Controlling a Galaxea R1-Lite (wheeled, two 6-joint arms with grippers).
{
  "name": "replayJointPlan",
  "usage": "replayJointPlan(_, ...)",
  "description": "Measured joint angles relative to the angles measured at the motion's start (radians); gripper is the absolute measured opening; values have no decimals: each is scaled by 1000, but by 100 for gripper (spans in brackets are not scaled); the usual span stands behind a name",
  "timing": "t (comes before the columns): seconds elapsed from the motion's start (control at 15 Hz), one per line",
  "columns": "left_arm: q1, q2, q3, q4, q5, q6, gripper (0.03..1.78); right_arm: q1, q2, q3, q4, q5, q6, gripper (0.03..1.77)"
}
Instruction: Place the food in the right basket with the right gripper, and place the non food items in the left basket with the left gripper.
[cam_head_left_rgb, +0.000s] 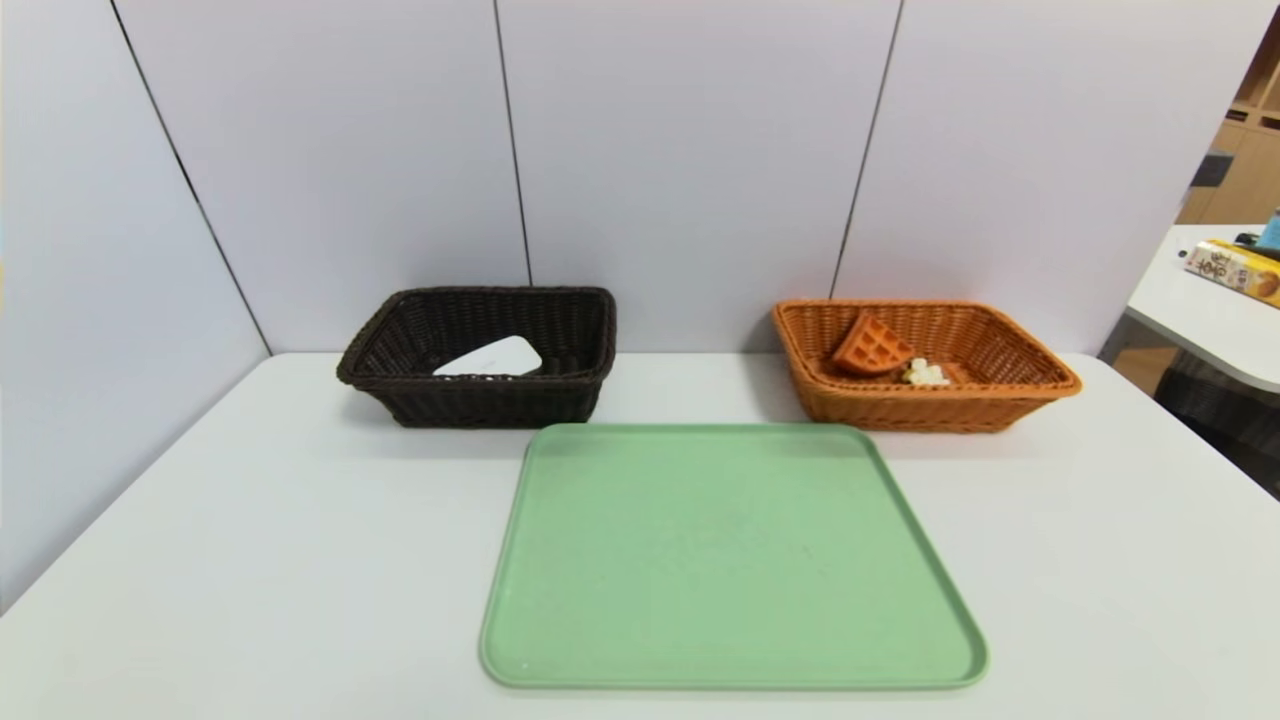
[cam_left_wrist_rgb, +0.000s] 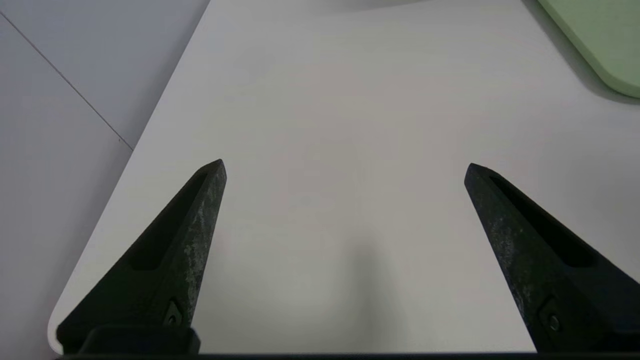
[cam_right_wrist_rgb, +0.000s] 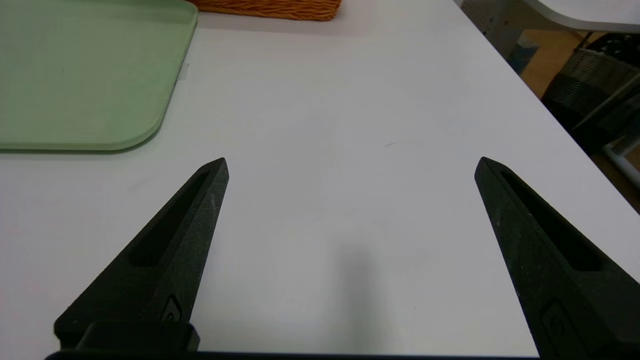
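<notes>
Waffle wedge (cam_head_left_rgb: 872, 346) leans in the orange basket (cam_head_left_rgb: 1030, 388), right of centre, tip pointing up; a white flat item (cam_head_left_rgb: 490, 358) lies in the dark basket (cam_head_left_rgb: 400, 400), long axis sideways. Left gripper (cam_left_wrist_rgb: 345, 170) and right gripper (cam_right_wrist_rgb: 350, 167) hang over the table (cam_head_left_rgb: 250, 560), fingers spread, holding nothing. Green tray (cam_head_left_rgb: 560, 660) sits at lower centre.

white table (cam_head_left_rgb: 250, 560) | green tray (cam_head_left_rgb: 730, 560) central | 2 baskets behind — dark basket (cam_head_left_rgb: 480, 400), orange basket (cam_head_left_rgb: 930, 405)

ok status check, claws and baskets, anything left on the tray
Left claw open, right claw open, both empty over bare table. Waffle in orange basket, white item in dark basket. Green tray bare.
</notes>
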Motion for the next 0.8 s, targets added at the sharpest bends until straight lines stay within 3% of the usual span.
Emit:
replayJointPlan(0.2,0,0,50,-41,0,3,169,0,-4,36,-3,90,-10,170)
replayJointPlan(0.33,0,0,123,-144,-7,7,169,0,-4,51,-3,130,-22,170)
replayJointPlan(0.53,0,0,204,-270,-89,0,169,0,-4,58,-7,155,-26,170)
replayJointPlan(0.8,0,-1,227,-301,-110,3,169,0,-4,59,-7,164,-39,170)
